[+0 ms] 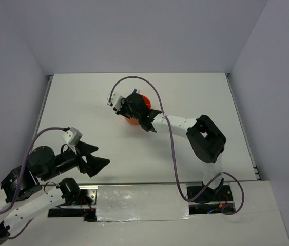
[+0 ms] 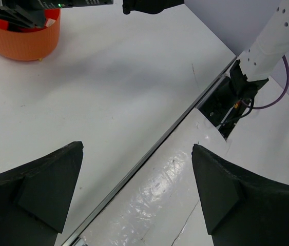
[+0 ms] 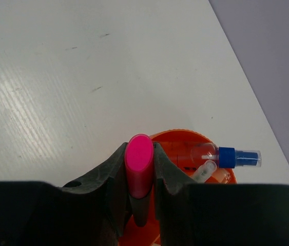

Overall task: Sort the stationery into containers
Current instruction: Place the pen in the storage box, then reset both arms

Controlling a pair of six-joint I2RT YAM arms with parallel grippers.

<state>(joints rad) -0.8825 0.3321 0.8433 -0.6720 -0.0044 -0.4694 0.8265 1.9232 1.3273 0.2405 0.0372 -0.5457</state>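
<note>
Fingers (image 3: 112, 177) of the right gripper (image 3: 139, 149) are clamped on a black highlighter (image 3: 139, 163) with a pink cap. The cap end points up at the wrist camera and the dark barrel drops away between the pads, its lower end visible between the fingers. Just beyond it sits the round orange tub (image 3: 181, 135), of which only the far rim shows here (the rest is cut off behind the fingers), so I cannot tell whether the barrel touches it. A blue-clear bottle (image 3: 231, 157) juts out past that rim, and a pale tube end (image 3: 205, 170) pokes up beside it. From above, the right arm's head covers most of the tub, leaving slivers of orange, and only a blue and white tip of its contents can be made out. The left gripper (image 1: 103, 156) hangs near the front edge of the table (image 1: 185, 97), well apart from the tub, jaws spread wide with nothing between them. Its wrist view catches the tub's outer wall in the far corner, with black parts of the right arm across its top.
</note>
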